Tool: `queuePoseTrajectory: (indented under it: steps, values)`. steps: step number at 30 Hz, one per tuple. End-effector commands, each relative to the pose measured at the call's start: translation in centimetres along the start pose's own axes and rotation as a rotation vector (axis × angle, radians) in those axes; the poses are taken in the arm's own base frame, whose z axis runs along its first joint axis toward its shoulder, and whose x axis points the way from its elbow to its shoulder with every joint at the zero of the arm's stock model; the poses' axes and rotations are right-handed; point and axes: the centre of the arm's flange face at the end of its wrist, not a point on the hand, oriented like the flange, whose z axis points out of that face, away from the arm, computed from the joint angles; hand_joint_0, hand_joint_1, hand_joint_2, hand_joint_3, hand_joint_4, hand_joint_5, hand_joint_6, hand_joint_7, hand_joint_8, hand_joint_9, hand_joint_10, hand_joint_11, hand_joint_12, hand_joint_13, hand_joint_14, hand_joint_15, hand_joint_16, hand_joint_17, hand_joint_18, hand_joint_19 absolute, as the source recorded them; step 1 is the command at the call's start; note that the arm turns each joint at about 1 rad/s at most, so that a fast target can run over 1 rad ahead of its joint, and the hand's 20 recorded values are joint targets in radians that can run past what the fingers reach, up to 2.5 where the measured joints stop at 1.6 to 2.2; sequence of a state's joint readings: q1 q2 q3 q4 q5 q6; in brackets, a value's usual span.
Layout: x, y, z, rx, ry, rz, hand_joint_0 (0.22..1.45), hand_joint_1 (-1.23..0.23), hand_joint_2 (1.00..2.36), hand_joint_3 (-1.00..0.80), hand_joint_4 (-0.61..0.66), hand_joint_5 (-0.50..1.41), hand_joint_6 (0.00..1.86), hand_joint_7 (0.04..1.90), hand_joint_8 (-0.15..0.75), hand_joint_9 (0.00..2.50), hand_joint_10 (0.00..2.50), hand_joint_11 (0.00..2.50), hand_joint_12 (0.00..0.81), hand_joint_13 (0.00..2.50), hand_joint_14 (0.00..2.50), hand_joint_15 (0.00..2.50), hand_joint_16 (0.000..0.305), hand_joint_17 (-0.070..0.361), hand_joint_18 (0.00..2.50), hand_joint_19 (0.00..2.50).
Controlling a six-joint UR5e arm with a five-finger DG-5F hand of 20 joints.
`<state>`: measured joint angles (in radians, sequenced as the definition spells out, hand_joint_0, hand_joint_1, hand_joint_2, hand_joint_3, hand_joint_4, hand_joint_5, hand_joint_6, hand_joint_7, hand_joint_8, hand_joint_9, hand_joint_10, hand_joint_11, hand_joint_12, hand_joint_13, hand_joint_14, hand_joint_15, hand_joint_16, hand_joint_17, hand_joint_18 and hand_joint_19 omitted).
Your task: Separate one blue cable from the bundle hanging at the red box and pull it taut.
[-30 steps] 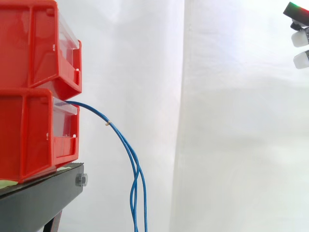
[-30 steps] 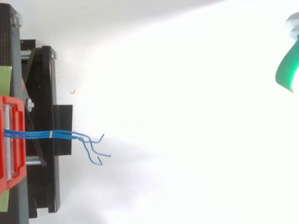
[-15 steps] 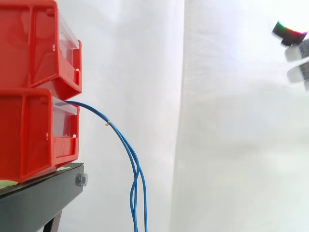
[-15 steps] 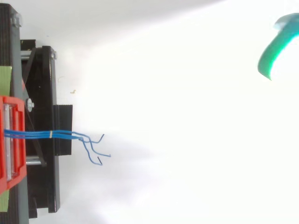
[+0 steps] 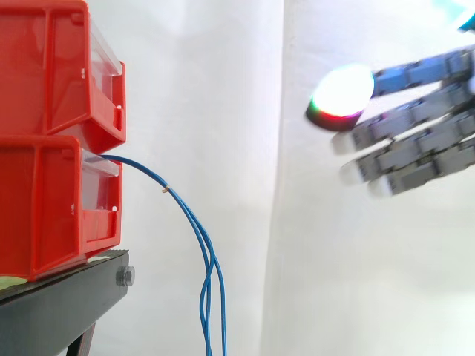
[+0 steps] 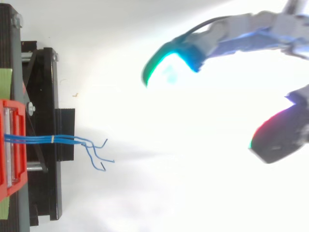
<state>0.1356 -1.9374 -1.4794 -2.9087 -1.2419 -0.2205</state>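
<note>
Blue cable bundle [image 5: 189, 222] comes out of the lower red bin [image 5: 44, 208] at the left of the side view, over that bin's clear front panel. It arcs down to the right past a small pale tie [image 5: 165, 190] and hangs toward the bottom edge, slack. From above I see the strands run side by side across the black stand [image 6: 48, 96], then splay into separate bent ends [image 6: 104, 154] just right of it. The upper red bin [image 5: 52, 67] sits stacked on the lower one; I cannot tell what is inside either bin beyond the cables. On the right, the hand [image 5: 415, 148] reaches in from the upper right edge, fingers stretched out nearly straight and pointing left, slightly downward, with one glowing pad [image 5: 343, 90] leading. It is spread and grasps nothing, well apart from the cables, with bare white curtain [image 5: 297, 282] between them.
</note>
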Motion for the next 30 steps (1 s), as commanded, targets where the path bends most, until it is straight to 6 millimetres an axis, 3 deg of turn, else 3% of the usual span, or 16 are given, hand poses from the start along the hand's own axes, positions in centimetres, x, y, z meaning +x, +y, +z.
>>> queuePoseTrajectory:
  steps: [1,8,21,26,30]
  values:
    - [1.6,-2.3,2.9,0.033,0.01,-0.004,0.53,-0.59,1.0,-0.5,0.14,-0.25,0.5,0.65,0.254,0.4,0.0,0.0,0.364,0.24,0.0,0.09,0.057,0.129,0.14,0.13]
    - [3.3,-4.6,4.8,-0.016,0.003,0.014,0.53,-0.59,1.0,-0.5,0.15,-0.24,0.5,0.65,0.255,0.4,0.0,0.0,0.365,0.25,0.0,0.09,0.057,0.129,0.14,0.13]
    - [5.5,-6.8,6.1,-0.04,-0.038,0.027,0.53,-0.59,1.0,-0.5,0.15,-0.24,0.5,0.66,0.26,0.41,0.0,0.02,0.367,0.26,0.0,0.1,0.057,0.129,0.16,0.14]
    - [7.1,-10.1,7.5,-0.042,-0.034,0.045,0.53,-0.59,1.0,-0.5,0.15,-0.24,0.5,0.66,0.259,0.41,0.0,0.02,0.367,0.26,0.0,0.1,0.057,0.129,0.16,0.14]
    - [8.1,-11.1,8.4,-0.067,-0.03,0.074,0.53,-0.59,1.0,-0.5,0.15,-0.24,0.5,0.66,0.259,0.41,0.0,0.02,0.369,0.27,0.0,0.11,0.057,0.129,0.16,0.14]
